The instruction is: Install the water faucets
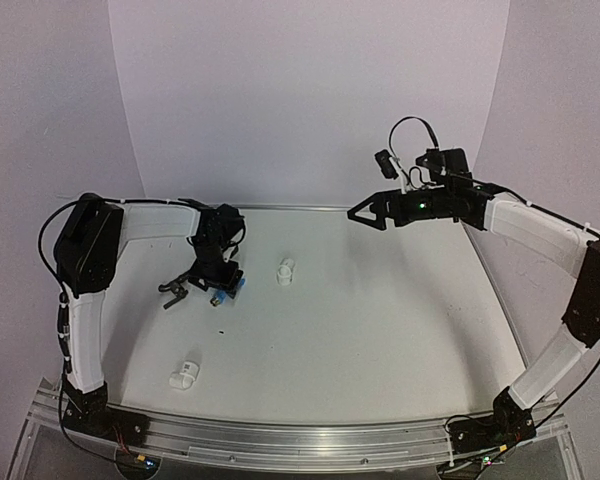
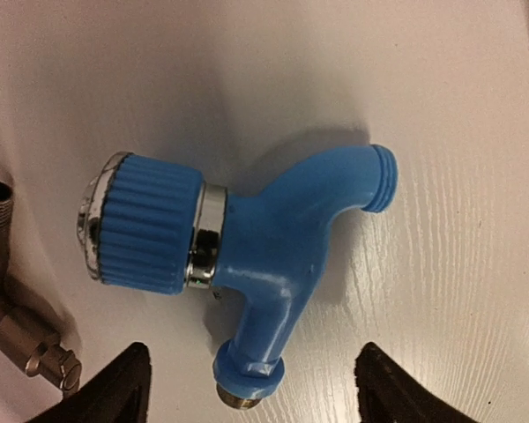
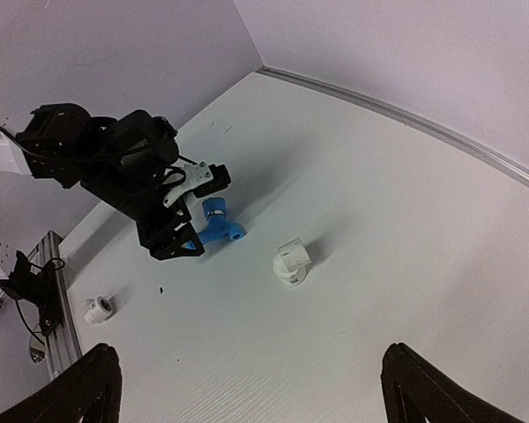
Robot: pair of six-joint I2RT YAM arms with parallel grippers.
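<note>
Currently the left gripper (image 2: pixel 251 401) stands open astride the stem of the blue faucet (image 2: pixel 273 256) on the table (image 2: pixel 458 115), so an off-centre squeeze could roll it away or knock the metal fitting (image 2: pixel 18 335) nearby; the right gripper (image 3: pixel 247 379) hangs wide, well apart.

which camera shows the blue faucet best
Left wrist: the blue faucet fills the frame, with ribbed knob, curved spout and threaded stem all clear. Top external shows only a blue sliver beside the left claw. Right wrist shows it small and far off, partly hidden by that claw.
</note>
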